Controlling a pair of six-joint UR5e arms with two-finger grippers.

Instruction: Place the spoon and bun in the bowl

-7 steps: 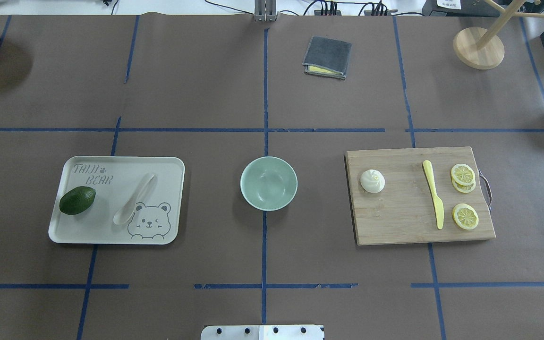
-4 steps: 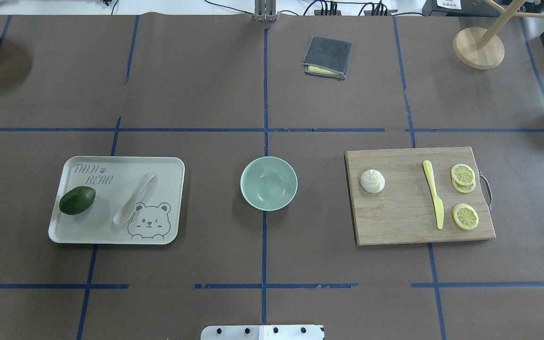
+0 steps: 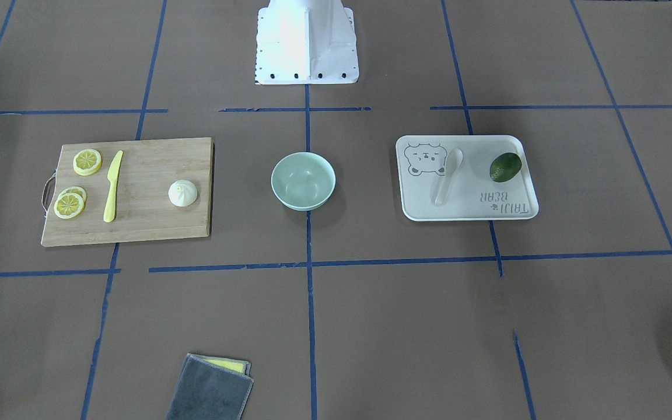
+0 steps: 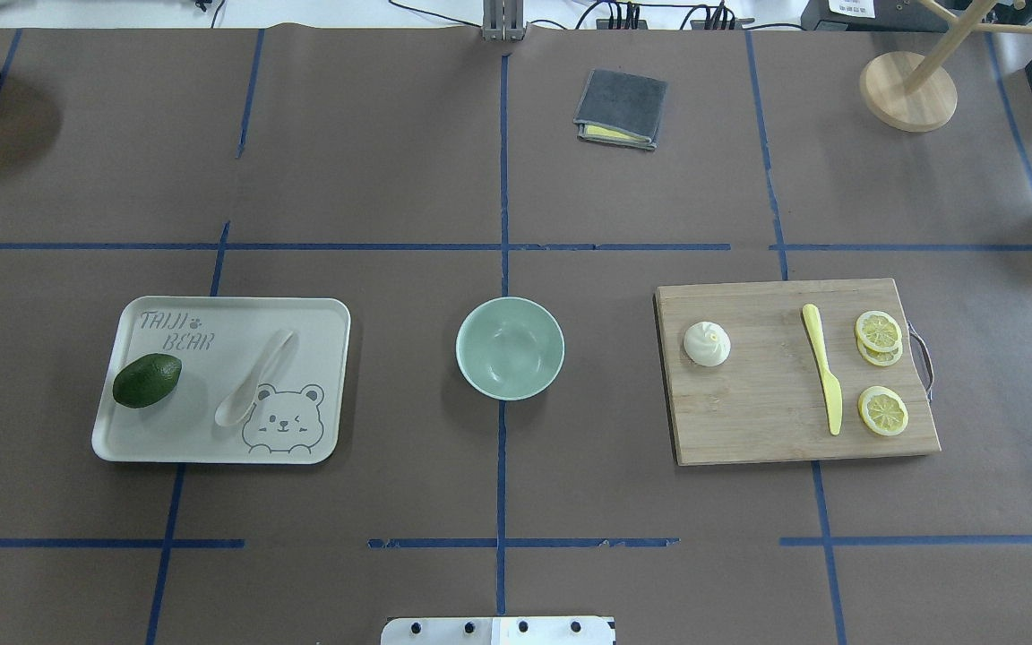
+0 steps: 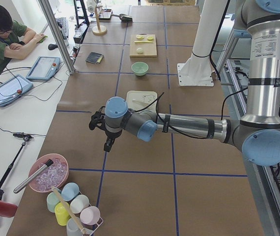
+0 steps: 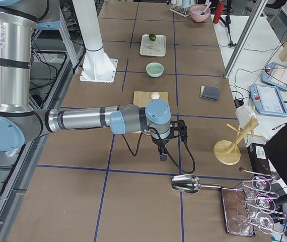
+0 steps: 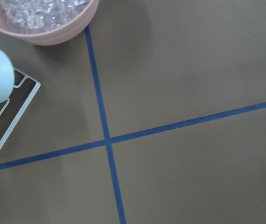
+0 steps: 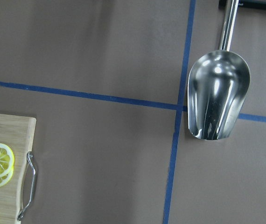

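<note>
The white spoon (image 4: pixel 256 376) lies on a cream tray (image 4: pixel 211 443) at the left, beside a dark green fruit (image 4: pixel 147 380). The bun (image 4: pixel 707 344) sits on the left part of a wooden cutting board (image 4: pixel 767 421) at the right. The mint-green bowl (image 4: pixel 510 349) stands empty between them. In the front-facing view the spoon (image 3: pixel 448 175), bun (image 3: pixel 182 193) and bowl (image 3: pixel 303 181) show mirrored. My left gripper (image 5: pixel 103 135) hovers far left of the tray. My right gripper (image 6: pixel 166 146) hovers far right of the board. I cannot tell whether either is open or shut.
A yellow knife (image 4: pixel 822 367) and lemon slices (image 4: pixel 879 331) lie on the board. A grey cloth (image 4: pixel 621 107) and a wooden stand (image 4: pixel 908 90) are at the back. A metal scoop (image 8: pixel 217 98) lies at the far right, a pink bowl (image 7: pixel 44 18) at the far left.
</note>
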